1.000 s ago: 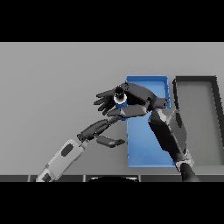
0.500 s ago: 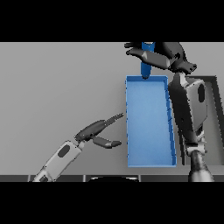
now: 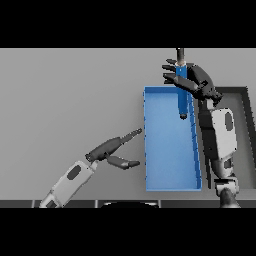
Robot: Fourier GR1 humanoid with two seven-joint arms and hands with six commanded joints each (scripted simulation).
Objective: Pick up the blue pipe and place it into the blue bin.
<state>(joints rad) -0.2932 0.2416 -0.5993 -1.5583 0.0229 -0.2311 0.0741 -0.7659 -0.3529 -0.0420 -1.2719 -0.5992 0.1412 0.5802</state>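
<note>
Grey desk [image 3: 65,100] carries the blue bin [image 3: 170,165], and at its one o'clock corner the right robot hand [image 3: 197,82] clasps the blue pipe [image 3: 182,92], its long axis running twelve to six, lower end over the bin, while the left robot hand [image 3: 112,150] rests slack at the bin's nine o'clock.

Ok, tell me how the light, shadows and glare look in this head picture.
Head view: the light is even and flat, with no glare on the grey table or the blue bin; the only shadow I can make out is faint, beside the left hand; the blue pipe in the right hand and the dark bin both have clean edges, with no blur.
</note>
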